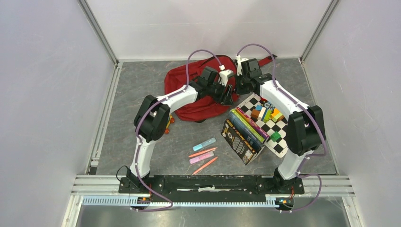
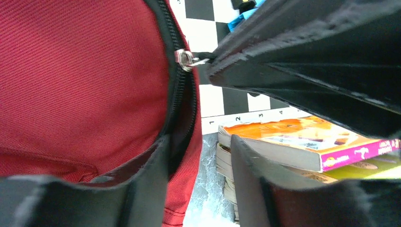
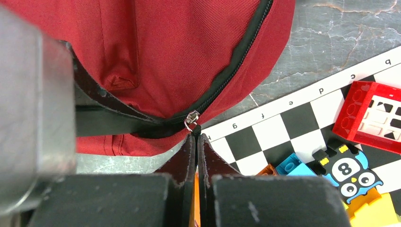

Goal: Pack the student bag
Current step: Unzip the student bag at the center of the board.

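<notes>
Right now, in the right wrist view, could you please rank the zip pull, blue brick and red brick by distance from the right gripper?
From the right gripper:
1. zip pull, at its fingertips.
2. blue brick, lower right.
3. red brick, far right.

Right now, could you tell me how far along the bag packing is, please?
Nothing looks packed yet: the books, pens and blocks lie outside the student bag. In hand: the right gripper is shut on the zip pull, the left gripper open around the bag's edge beside it. Left: opening the bag and loading everything.
</notes>
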You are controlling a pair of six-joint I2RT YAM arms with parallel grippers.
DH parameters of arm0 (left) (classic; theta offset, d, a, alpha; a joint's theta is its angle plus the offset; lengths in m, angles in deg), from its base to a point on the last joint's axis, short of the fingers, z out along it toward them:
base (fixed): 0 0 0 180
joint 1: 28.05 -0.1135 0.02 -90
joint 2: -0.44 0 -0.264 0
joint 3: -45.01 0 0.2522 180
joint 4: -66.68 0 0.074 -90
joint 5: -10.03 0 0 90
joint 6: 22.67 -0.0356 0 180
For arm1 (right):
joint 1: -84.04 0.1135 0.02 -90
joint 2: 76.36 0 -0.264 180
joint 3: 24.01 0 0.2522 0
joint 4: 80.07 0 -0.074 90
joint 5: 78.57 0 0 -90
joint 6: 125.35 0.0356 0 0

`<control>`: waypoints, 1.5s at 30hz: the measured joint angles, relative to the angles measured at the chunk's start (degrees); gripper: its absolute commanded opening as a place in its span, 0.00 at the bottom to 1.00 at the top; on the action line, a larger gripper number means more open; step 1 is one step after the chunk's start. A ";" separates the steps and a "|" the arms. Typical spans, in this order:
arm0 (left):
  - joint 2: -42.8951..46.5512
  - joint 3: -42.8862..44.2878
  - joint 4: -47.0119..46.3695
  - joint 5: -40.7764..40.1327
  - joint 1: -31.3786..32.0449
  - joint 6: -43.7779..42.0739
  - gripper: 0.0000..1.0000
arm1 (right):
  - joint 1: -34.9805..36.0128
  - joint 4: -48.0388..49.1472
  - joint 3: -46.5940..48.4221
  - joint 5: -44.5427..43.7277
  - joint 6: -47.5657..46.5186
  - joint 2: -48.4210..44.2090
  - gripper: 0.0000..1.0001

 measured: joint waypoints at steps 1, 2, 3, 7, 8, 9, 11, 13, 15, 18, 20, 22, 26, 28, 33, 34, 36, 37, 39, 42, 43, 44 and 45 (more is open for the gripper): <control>-0.24 0.00 0.02 -0.59 0.13 0.00 0.38 | 0.00 0.00 -0.20 0.00 0.00 -0.22 0.00; -0.50 0.00 0.00 -1.03 0.24 0.07 0.29 | 0.00 -0.04 -0.39 -0.02 0.00 -0.39 0.00; -0.70 0.00 -0.02 -1.31 0.28 0.09 0.19 | 0.00 -0.07 -0.63 -0.09 0.00 -0.61 0.00; -0.90 0.00 0.04 -2.54 0.28 -0.02 0.02 | -0.02 -0.09 -1.14 -1.62 0.02 -1.09 0.00; -0.90 0.00 0.00 -2.60 0.26 -0.02 0.02 | -0.02 -0.07 -1.14 -2.29 0.02 -1.09 0.00; -0.90 -0.11 -0.07 -2.73 0.28 -0.02 0.02 | -0.07 -0.07 -1.14 -3.06 0.02 -1.09 0.00; -0.87 -0.66 -0.33 -3.13 0.33 -0.04 0.02 | -0.11 -0.09 -1.14 -4.94 0.13 -1.09 0.00; -0.76 -1.33 -0.42 -3.82 0.44 -0.24 0.02 | -0.24 -0.11 -1.14 -6.58 0.22 -1.09 0.00; -0.46 -1.99 -0.31 -4.22 0.61 -0.57 0.02 | -0.59 -0.02 -1.14 -8.11 0.24 -1.09 0.00; 0.59 -2.97 0.11 -4.61 0.76 -1.60 0.02 | -1.62 1.01 -1.14 -9.90 0.24 -0.92 0.00; 1.55 -3.61 0.33 -5.05 0.85 -2.34 0.02 | -2.16 1.77 -0.94 -10.67 0.17 -0.42 0.00; 2.60 -4.24 0.76 -5.40 0.87 -3.23 0.02 | -2.56 2.64 0.04 -11.61 -0.20 0.94 0.00; 3.52 -4.37 2.64 -6.23 0.85 -5.68 0.02 | -2.82 4.74 2.34 -13.40 -1.57 4.57 0.00; 3.87 -4.81 3.52 -6.97 0.85 -6.91 0.02 | -3.08 5.81 3.76 -13.90 -2.16 6.51 0.00; 5.27 -6.12 5.79 -8.37 0.85 -9.33 0.02 | -3.63 9.38 6.10 -14.08 -3.23 9.88 0.00; 5.57 -6.21 6.23 -8.55 0.85 -9.88 0.02 | -3.65 10.23 6.36 -14.08 -3.43 10.32 0.00; 5.92 -6.21 6.67 -8.61 0.81 -10.60 0.02 | -3.72 11.32 6.78 -14.08 -3.67 11.04 0.00; 6.10 -6.21 6.99 -8.63 0.81 -10.88 0.04 | -3.74 11.91 7.19 -14.08 -3.91 11.52 0.00; 6.38 -6.21 7.52 -8.81 0.79 -11.19 0.21 | -3.78 12.74 7.89 -14.08 -4.20 12.31 0.00; 6.49 -5.88 9.25 -9.97 0.76 -11.47 0.62 | -3.78 13.35 7.98 -14.32 -4.48 12.55 0.00; 6.49 -5.38 10.82 -10.40 0.63 -11.41 0.71 | -3.85 13.88 7.98 -14.86 -4.52 12.55 0.00; 6.49 -4.66 12.61 -11.43 0.59 -11.26 0.77 | -3.93 14.43 7.91 -15.26 -4.52 12.52 0.00; 6.49 -3.76 14.34 -12.66 0.52 -10.93 0.81 | -4.07 15.10 7.54 -15.78 -4.52 12.39 0.00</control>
